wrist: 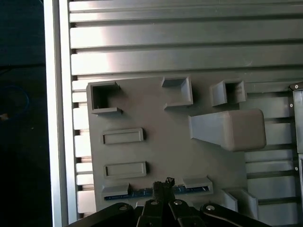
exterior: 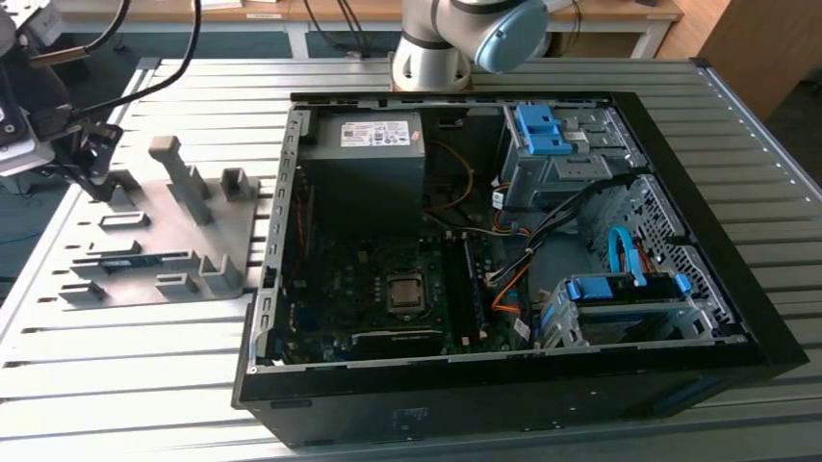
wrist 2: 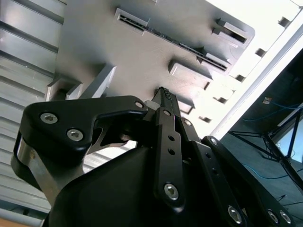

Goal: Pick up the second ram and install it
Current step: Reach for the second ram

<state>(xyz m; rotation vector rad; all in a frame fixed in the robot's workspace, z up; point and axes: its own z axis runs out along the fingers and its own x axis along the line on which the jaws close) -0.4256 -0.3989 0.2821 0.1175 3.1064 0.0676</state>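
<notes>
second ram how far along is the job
Done: the gripper is at the grey fixture plate. In hand: it hangs empty, well above the plate and off to one side of the second ram, which sits on edge in its holder, not lifted; they do not touch. Left: picking it up and seating it in the open computer case.

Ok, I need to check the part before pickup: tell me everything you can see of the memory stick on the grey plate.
The memory stick is a long, thin, dark blue-green board. It stands on its long edge between two low grey blocks on the grey plate, seen from above as a narrow strip. The gripper is well above the plate and off to one side of the stick; it does not touch it.
</notes>
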